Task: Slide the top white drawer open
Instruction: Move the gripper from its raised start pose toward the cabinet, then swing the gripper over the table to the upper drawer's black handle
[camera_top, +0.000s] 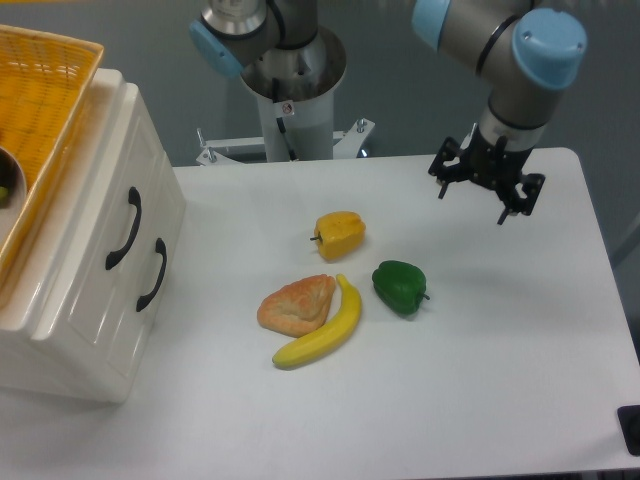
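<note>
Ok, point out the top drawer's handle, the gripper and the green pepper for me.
top drawer handle (124, 229), fixed camera, middle of the curved black bar.
gripper (472, 205), fixed camera, midway between the two fingertips.
green pepper (399, 286), fixed camera, centre of its body.

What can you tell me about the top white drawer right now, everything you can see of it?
The top white drawer is the upper of two in a glossy cream-white cabinet at the table's left edge. It looks plastic, with a panelled front and one curved black handle. It sits shut, flush with the lower drawer. A yellow woven basket rests on the cabinet above it. Nothing touches the handle; the gripper hangs open far across the table.
</note>
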